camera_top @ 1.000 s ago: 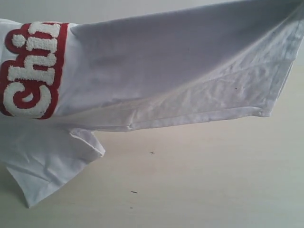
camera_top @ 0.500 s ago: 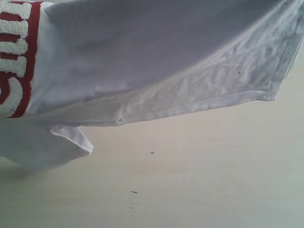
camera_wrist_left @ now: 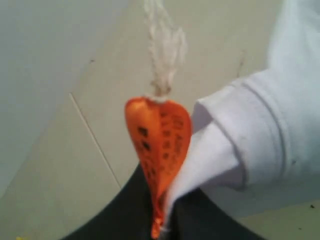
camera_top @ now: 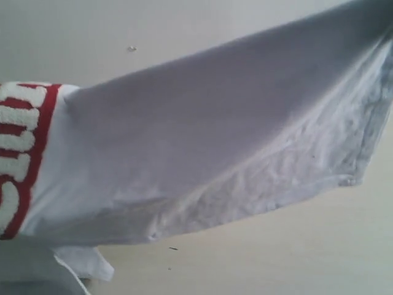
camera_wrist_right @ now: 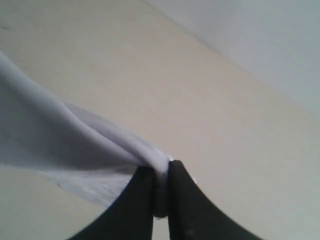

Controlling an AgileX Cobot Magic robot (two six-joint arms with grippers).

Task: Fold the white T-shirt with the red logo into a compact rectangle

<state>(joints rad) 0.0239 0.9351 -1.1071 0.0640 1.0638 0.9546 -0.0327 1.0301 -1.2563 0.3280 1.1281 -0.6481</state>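
Note:
The white T-shirt [camera_top: 202, 147] hangs lifted above the pale table [camera_top: 276, 258], stretched across the exterior view with its hem corner at the right. Part of the red logo [camera_top: 24, 153] shows at the left edge. Neither gripper shows in the exterior view. In the left wrist view my left gripper [camera_wrist_left: 165, 220] is shut on the white T-shirt [camera_wrist_left: 260, 130] at the collar, with the orange neck tag [camera_wrist_left: 160, 145] pinched between its dark fingers. In the right wrist view my right gripper [camera_wrist_right: 160, 195] is shut on a bunched fold of the white T-shirt [camera_wrist_right: 75, 145].
A sleeve [camera_top: 80, 264] dangles at the lower left, close to the table. Small dark specks [camera_top: 173, 249] lie on the tabletop under the cloth. A grey wall [camera_wrist_right: 270, 40] rises behind the table edge.
The shirt first slid left, then swung so its left side sank and its lower edge dropped, covering more of the table. The logo sits lower at the left edge, and the sleeve has sunk.

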